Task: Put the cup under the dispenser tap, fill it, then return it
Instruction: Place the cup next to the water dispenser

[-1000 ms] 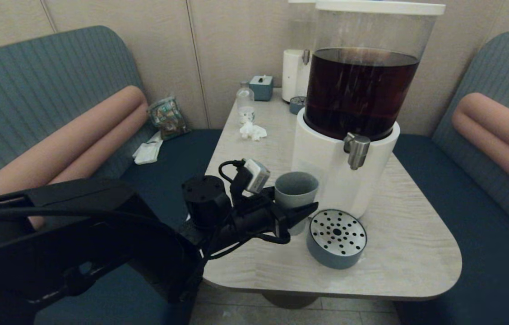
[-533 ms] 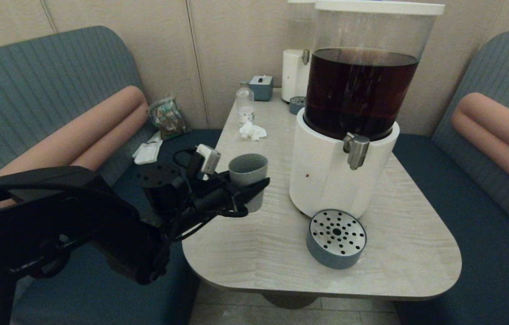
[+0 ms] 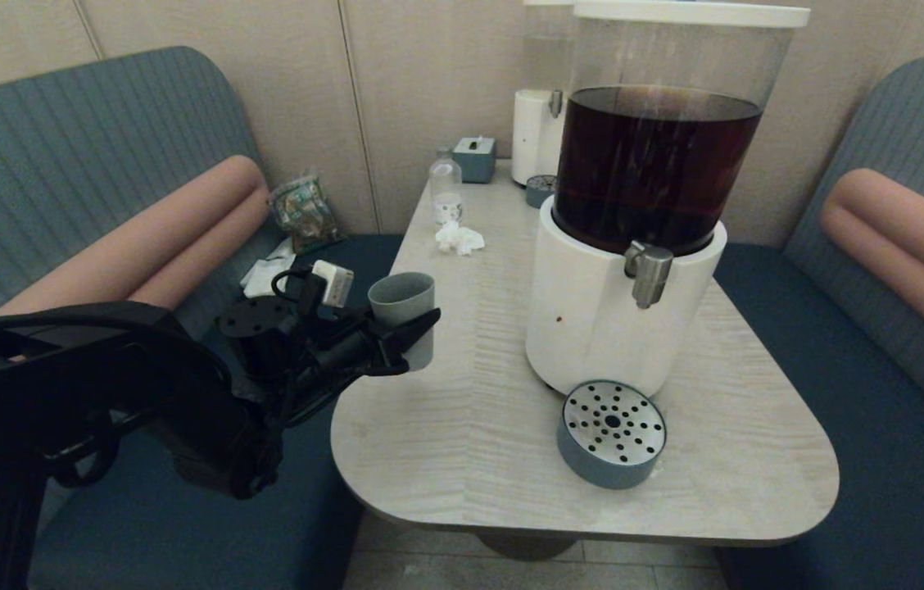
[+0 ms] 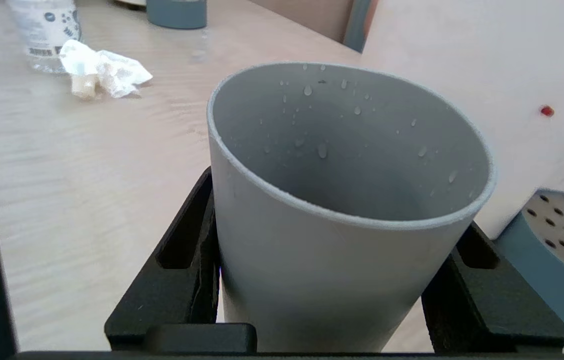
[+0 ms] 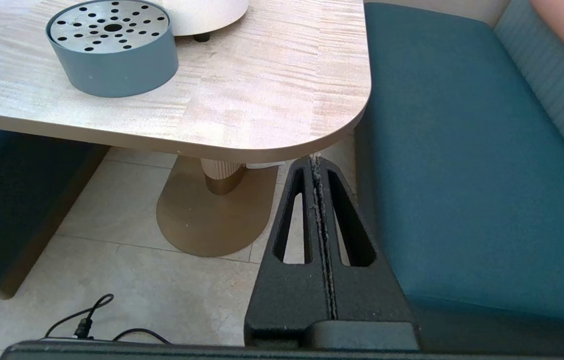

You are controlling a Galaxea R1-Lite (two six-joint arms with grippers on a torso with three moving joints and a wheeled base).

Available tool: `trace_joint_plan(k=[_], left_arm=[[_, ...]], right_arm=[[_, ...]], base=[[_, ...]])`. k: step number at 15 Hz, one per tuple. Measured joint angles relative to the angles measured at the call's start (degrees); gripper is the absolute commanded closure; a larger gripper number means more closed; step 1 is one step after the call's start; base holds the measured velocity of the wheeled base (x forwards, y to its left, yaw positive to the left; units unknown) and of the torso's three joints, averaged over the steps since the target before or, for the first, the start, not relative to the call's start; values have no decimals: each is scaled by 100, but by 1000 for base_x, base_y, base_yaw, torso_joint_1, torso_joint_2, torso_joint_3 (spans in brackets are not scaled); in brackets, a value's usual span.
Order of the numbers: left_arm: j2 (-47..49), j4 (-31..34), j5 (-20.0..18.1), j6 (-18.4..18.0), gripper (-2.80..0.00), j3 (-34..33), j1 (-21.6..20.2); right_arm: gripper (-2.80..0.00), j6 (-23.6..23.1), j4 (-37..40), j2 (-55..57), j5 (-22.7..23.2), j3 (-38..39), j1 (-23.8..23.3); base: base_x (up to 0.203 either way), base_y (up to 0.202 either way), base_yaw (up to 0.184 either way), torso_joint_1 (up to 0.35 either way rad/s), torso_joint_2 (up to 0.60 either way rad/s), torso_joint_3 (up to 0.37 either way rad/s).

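Note:
My left gripper [image 3: 417, 329] is shut on the grey-blue cup [image 3: 401, 305], holding it upright at the table's left edge, well to the left of the big dispenser's white base [image 3: 593, 319]. The wrist view shows black fingers [image 4: 182, 245] pressed on both sides of the cup [image 4: 332, 260]. Droplets cling to its inner wall and I see no dark liquid. The steel dispenser tap [image 3: 647, 274] sticks out under the tank of dark brown liquid, with no cup under it. My right gripper [image 5: 317, 165] is shut and empty, low beside the table's near right corner.
A round blue-grey tray [image 3: 611, 433] with a perforated metal top sits in front of the dispenser. A clear bottle [image 3: 445, 188], crumpled tissue [image 3: 459, 238], tissue box [image 3: 474, 158] and smaller white dispenser [image 3: 534, 135] stand at the table's far end. Benches flank the table.
My left gripper has carried the cup leftward, from beside the dispenser base and tray to the table's left edge. The right arm has not moved.

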State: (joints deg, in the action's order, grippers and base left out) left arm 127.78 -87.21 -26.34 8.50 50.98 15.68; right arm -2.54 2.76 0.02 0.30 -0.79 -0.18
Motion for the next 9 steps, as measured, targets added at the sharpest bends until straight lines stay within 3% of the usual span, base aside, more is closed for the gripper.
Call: trace_joint_plan(k=[3, 9], left_arm=[[155, 1, 231, 82, 0, 234, -45], [631, 2, 249, 86, 0, 934, -269]], right_arm=[[0, 1, 0, 0, 0, 0, 0], [0, 1, -1, 0, 2, 0, 0]], base=[[0, 0, 0, 0, 0, 0], [0, 0, 0, 0, 0, 0]])
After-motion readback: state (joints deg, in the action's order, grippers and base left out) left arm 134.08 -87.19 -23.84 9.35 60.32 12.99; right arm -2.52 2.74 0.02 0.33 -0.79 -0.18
